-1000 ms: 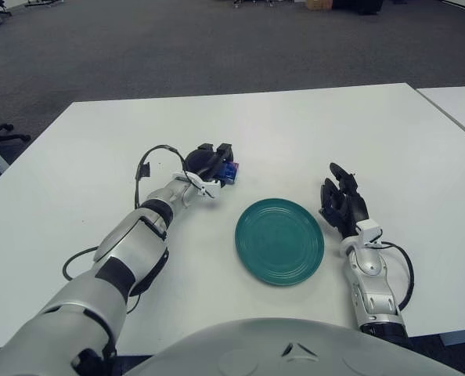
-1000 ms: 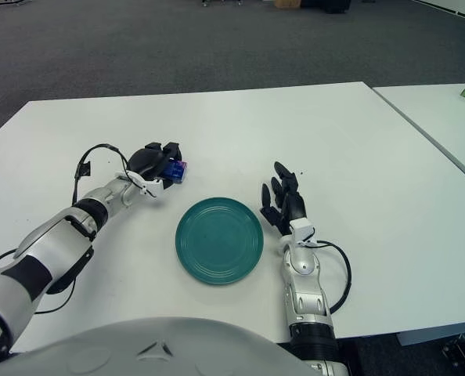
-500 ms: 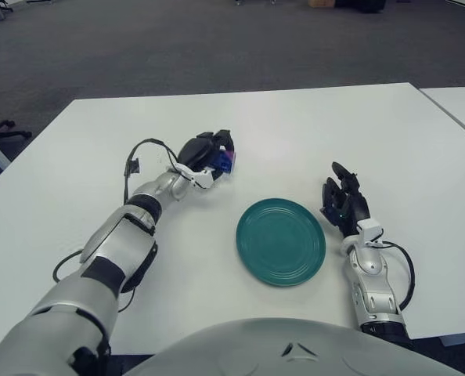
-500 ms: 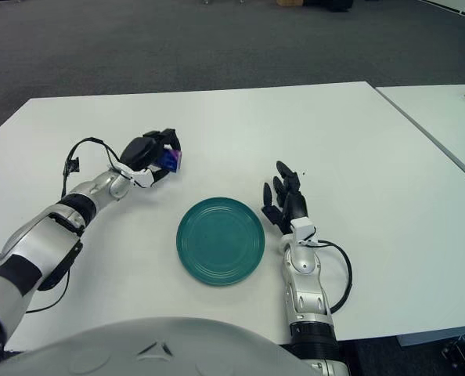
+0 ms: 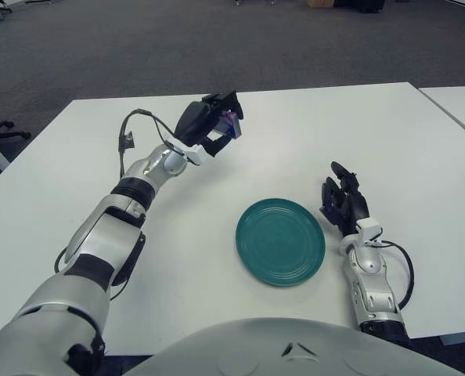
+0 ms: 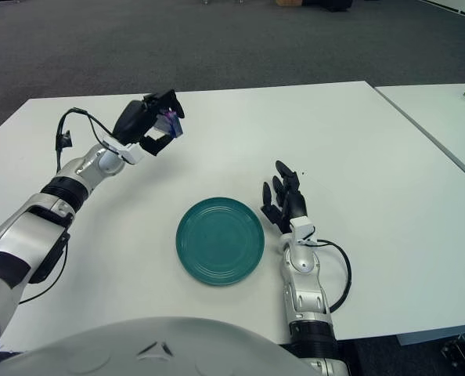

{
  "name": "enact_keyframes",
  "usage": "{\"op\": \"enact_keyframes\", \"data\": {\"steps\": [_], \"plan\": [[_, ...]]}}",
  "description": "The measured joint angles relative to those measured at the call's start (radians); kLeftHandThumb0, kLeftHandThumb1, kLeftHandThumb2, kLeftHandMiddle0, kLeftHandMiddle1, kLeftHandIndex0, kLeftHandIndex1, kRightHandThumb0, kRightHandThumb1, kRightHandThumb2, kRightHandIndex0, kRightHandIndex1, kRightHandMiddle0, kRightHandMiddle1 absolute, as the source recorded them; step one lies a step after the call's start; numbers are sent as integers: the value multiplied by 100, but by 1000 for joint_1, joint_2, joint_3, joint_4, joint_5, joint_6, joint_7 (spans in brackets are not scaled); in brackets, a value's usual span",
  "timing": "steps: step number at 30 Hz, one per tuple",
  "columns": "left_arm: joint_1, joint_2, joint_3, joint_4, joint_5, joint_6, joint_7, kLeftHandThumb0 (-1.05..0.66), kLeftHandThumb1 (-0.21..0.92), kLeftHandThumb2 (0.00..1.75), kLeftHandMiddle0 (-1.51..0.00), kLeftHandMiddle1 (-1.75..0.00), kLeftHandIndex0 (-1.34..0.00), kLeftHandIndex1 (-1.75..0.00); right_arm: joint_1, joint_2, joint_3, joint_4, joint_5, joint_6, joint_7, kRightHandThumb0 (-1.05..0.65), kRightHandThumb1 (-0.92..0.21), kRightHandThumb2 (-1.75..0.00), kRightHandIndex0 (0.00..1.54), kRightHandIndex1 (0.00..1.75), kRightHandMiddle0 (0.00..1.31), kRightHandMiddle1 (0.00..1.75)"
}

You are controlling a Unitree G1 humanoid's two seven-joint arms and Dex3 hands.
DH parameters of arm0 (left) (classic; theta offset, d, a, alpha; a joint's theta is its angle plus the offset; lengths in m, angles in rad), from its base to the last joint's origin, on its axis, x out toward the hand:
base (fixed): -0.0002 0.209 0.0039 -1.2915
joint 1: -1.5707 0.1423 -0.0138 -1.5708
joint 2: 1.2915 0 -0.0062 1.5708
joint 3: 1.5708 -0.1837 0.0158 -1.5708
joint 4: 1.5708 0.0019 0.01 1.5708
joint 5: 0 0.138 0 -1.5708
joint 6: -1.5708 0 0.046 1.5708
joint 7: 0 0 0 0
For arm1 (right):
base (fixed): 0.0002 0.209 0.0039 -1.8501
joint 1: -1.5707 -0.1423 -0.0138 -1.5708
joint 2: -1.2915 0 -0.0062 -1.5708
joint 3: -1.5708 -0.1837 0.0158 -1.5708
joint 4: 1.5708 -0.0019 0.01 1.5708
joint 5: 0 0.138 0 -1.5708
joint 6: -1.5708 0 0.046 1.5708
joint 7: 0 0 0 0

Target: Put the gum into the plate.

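— What fills most of the frame?

— A white table (image 5: 295,133), running from the left edge to the right, with grey carpet floor (image 5: 138,47) across the top. A second white table (image 5: 461,106) shows at the right edge, set just apart from the first.

— And the robot?

— Its left arm (image 5: 115,227) reaches from the lower left up toward the upper middle, a black cable (image 5: 135,129) looping off the wrist. The left hand (image 5: 209,124) is raised above the tabletop, up and left of the plate, its fingers clenched around the gum.

— Where is the plate?

— The teal plate (image 5: 280,241) lies flat on the table at lower centre, between the two arms. Nothing is in it.

— The other hand?

— The right hand (image 5: 342,204) rests on the table just right of the plate, close to its rim but not touching it. Its black fingers are loosely spread, pointing toward the top of the frame, and grasp nothing.

— And the gum itself?

— The gum (image 5: 229,124) is a small blue and purple pack, only partly seen between the dark fingers of the left hand, held in the air well apart from the plate.
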Motion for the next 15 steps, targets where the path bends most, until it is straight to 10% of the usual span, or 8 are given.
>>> {"op": "enact_keyframes", "data": {"steps": [15], "plan": [[192,5,13,-322,-16,22,-219,-1,-6,175,-86,-175,-70,-174,-1,9,10,8,-2,-8,-14,-73,-92,-68,30,1,0,53]]}}
